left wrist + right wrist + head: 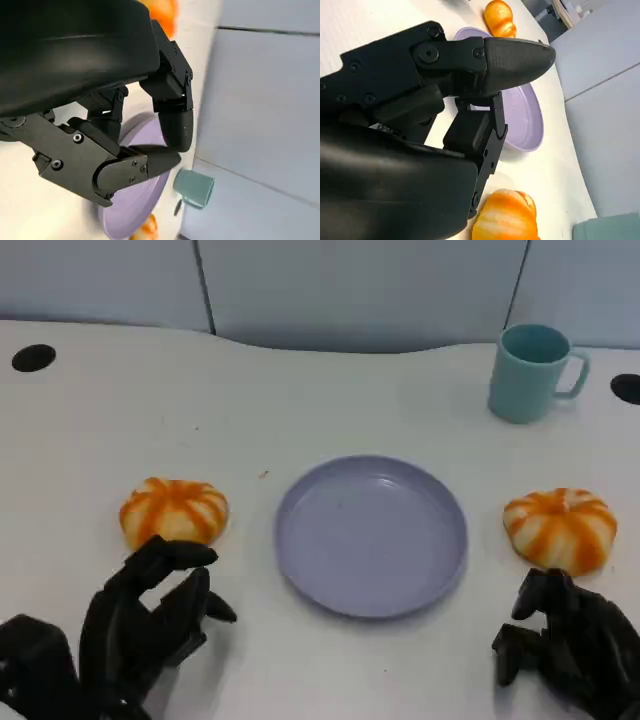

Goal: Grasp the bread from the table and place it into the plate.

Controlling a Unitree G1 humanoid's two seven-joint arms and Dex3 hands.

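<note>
Table point(300, 390) first: white, matte, flat, everything else placed off the plate point(371, 536) at its middle. Plate is lilac, round, shallow, with a low raised rim and nothing in it.

Left hand point(135, 625) sits near-left of the plate, black hard shell, fingers apart and holding nothing, tips just short of the left bread point(174, 511). Right hand point(570, 640) sits near-right of the plate, fingers loosely curled and empty as far as I can judge; from the head view I cannot tell how far they close.

Right bread point(560, 527) lies on the table right of the plate, just beyond the right hand. Both breads are domed, pumpkin-shaped buns, glossy orange with pale ribs; I judge them soft.

Mug point(533, 372), pale teal and smooth, stands beyond the plate to the right, well apart.

Risks as I see them: the rounded glossy bun could roll or slip out of hard fingers; squeezing could dent it; a low approach could nudge the plate's rim and slide it.
</note>
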